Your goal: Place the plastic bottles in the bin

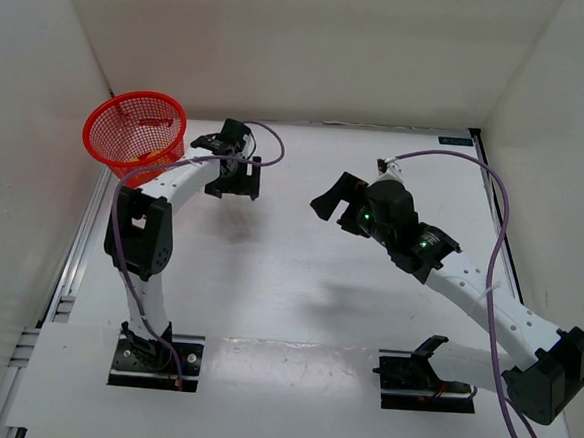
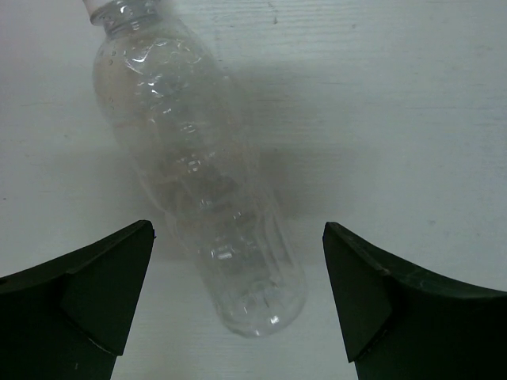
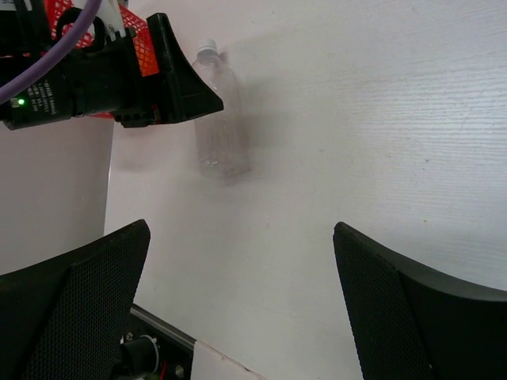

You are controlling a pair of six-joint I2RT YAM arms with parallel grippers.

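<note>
Faint: from above, the bottle (image 2: 198, 182) can only just be seen, right below the left pincer's fingers.
Cut off: in the left wrist view the bottle's cap runs out of the picture at 11 o'clock. The white cap (image 3: 207, 46) shows whole only in the right wrist view.
Hard to make out: something orange shows through the mesh of the bin (image 1: 102, 141), too small to tell what it is.
Bottle: slim, clear, lying on its side on the surface (image 1: 298, 280), neck toward 11 o'clock and base toward 5 o'clock in the left wrist view.
Left pincer: released, jaws wide. The bottle's lower half lies between the two fingers and touches neither.
Right pincer (image 3: 242, 229): released, jaws wide, nothing between them. The bottle lies at its 12 o'clock, well apart.
Bin: red round mesh basket at 10 o'clock of the surface from above. The left pincer is just beside it at its 3 o'clock.
Surface: white and matt with a faint grain. The bottle casts a soft shadow toward 3 o'clock in the left wrist view.
Edge: a metal rail (image 1: 73, 264) runs along the surface at 9 o'clock.
Room: plain white walls (image 1: 285, 38) close the surface in at 9, 12 and 3 o'clock.
Cables: a purple one (image 1: 502, 224) loops along the right arm, another along the left.
</note>
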